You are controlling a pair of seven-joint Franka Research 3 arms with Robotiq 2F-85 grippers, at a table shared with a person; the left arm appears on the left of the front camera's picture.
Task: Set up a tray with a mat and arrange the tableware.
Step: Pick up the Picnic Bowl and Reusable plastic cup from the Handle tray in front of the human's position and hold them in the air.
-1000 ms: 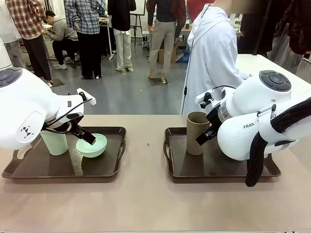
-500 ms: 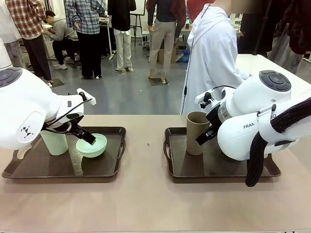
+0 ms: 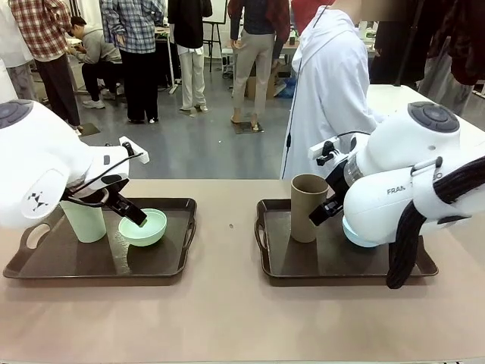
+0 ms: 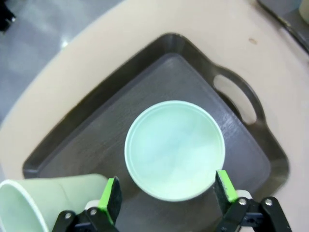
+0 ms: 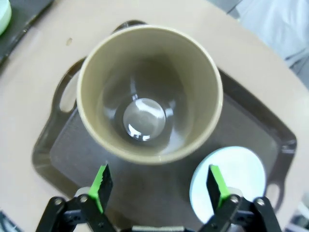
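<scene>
On the left tray stand a pale green tumbler and a mint green bowl. A dark grained mat seems to line that tray's floor. My left gripper hangs open just above the mint bowl, its pads either side of the near rim, the pale green tumbler beside it. The right tray carries a brown tumbler and a light blue bowl. Beside the brown tumbler my right gripper is open, with the light blue bowl to one side.
A person in a white coat stands at the far edge behind the right tray. A bare strip of beige table separates the trays, and the near table edge runs below them. Other people stand far back.
My right arm has risen and shifted slightly right, uncovering the light blue bowl in the front view. My left arm has hardly moved. Both grippers stay open.
</scene>
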